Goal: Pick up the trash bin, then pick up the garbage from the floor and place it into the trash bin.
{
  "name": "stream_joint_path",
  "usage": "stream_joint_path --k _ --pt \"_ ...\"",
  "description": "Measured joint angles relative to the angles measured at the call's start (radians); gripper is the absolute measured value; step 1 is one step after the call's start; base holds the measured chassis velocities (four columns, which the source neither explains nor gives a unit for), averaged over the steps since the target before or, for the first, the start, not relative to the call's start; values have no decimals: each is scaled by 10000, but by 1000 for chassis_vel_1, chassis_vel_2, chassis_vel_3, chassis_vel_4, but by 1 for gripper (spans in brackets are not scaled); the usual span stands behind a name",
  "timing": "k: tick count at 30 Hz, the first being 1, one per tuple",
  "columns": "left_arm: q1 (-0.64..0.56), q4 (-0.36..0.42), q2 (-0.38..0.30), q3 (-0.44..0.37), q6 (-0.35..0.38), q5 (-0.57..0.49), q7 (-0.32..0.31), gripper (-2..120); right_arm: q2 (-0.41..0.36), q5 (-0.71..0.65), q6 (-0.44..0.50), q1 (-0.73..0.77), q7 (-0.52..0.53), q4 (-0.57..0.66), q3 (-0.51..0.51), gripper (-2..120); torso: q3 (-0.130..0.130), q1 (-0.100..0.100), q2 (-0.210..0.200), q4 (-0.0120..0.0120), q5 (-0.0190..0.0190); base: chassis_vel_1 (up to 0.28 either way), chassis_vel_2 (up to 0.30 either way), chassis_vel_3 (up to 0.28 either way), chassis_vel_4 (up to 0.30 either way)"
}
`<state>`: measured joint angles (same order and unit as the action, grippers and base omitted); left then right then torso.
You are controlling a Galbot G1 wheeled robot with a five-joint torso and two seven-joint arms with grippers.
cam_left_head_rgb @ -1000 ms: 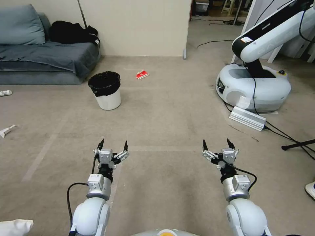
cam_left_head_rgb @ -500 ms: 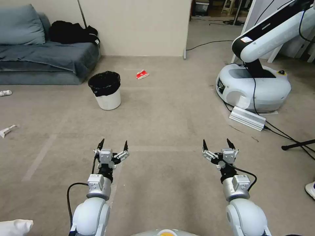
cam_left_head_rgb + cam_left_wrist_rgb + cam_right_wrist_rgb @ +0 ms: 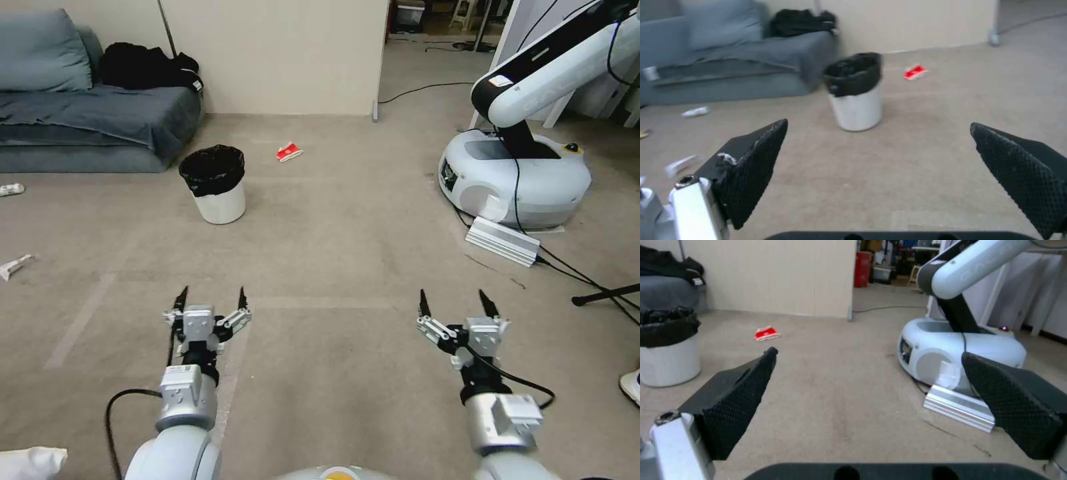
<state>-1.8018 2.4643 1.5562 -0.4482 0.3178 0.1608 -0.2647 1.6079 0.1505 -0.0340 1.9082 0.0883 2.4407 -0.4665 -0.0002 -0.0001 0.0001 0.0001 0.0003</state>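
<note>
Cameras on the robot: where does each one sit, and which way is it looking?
Head view: sits on the head, looking forward and down at the floor; both arms show, left pincer and right pincer open.
Left wrist view: sits on the left wrist, facing the trash bin and sofa; its own black fingers frame the picture.
Right wrist view: sits on the right wrist, facing another white robot; its own fingers show.
Shared: all see the bin and red-and-white carton.

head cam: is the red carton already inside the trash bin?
No, the red carton lies on the carpet beyond the trash bin, apart from it and not inside the black liner.
</note>
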Motion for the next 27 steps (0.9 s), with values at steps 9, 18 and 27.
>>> stream_joint_path --k 9,18,27 --pt "-122 137 -31 176 276 -244 -337 100 1 -119 624 50 -1 13 70 100 1 1 0 -1 -5 0 0 0 0" --pt "-119 74 -201 88 390 -517 -356 100 20 -468 1765 -28 -98 -254 160 100 1 1 -1 -1 -4 0 0 0 0" --pt "-159 127 -293 128 480 -561 -220 100 10 -112 2020 -13 -377 -422 53 100 1 1 0 0 -3 0 0 0 0"
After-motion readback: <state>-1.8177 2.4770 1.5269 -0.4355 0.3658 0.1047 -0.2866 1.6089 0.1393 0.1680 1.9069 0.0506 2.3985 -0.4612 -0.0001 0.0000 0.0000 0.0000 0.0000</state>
